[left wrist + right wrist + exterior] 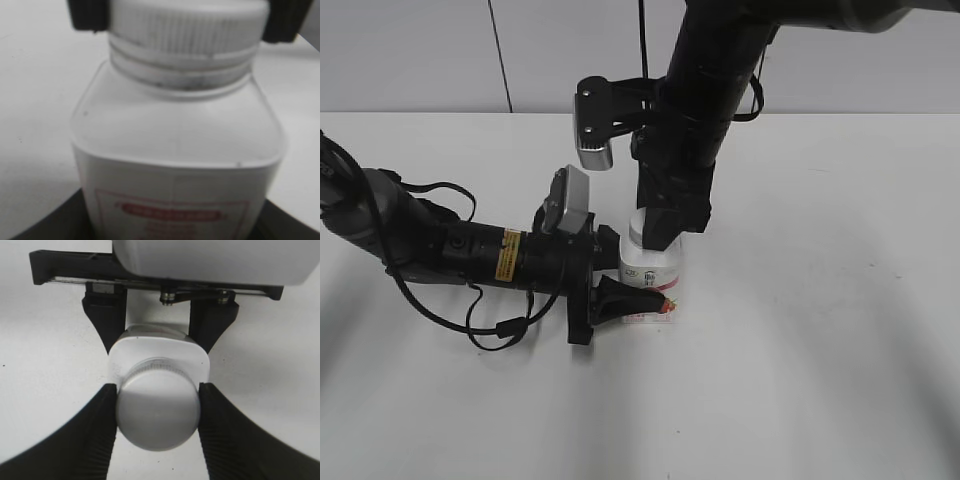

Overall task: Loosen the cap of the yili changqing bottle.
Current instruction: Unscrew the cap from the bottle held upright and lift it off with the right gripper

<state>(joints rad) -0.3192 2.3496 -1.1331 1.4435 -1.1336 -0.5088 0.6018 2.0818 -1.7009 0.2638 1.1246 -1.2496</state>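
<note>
With the yili changqing bottle [653, 272] standing upright on the white surface [820, 350], we've got it pinned low on its body by the left gripper [632, 301], whose fingers reach in level from the side and are clenched on it. Straight down from above comes the right gripper [158, 405], its fingers [102, 420] clamped on opposite sides of the cap [158, 412], lined up on the bottle's vertical axis, so we judge a twist is next
</note>
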